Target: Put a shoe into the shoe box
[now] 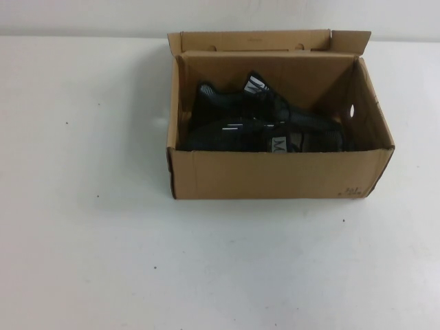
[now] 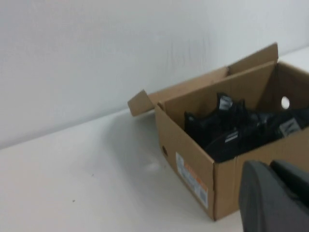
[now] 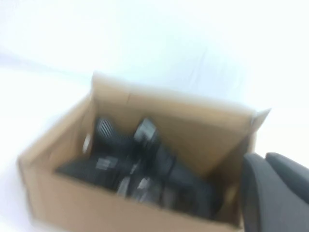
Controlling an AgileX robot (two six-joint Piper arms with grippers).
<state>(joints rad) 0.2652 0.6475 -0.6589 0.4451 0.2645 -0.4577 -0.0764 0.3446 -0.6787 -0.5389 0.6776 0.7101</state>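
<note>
The brown cardboard shoe box (image 1: 275, 175) stands open at the table's middle back. The shoe (image 1: 278, 144), a black sneaker with a grey "M" patch, lies inside against the near wall. The matching sneaker with a white striped tab (image 1: 256, 86) lies behind it in the box. Neither gripper shows in the high view. My left gripper (image 2: 269, 166) is shut and empty, apart from the box (image 2: 193, 164) and off its left front corner. My right gripper (image 3: 264, 158) is shut and empty, near the box (image 3: 63, 193) at its right side. Both sneakers show as a blurred dark mass (image 3: 145, 164).
The box's lid flap (image 1: 254, 41) stands up at the back, and a round hole (image 1: 352, 110) is in the right end wall. A printed label (image 2: 190, 180) is on the left end. A white wall rises behind the white table (image 1: 103, 240).
</note>
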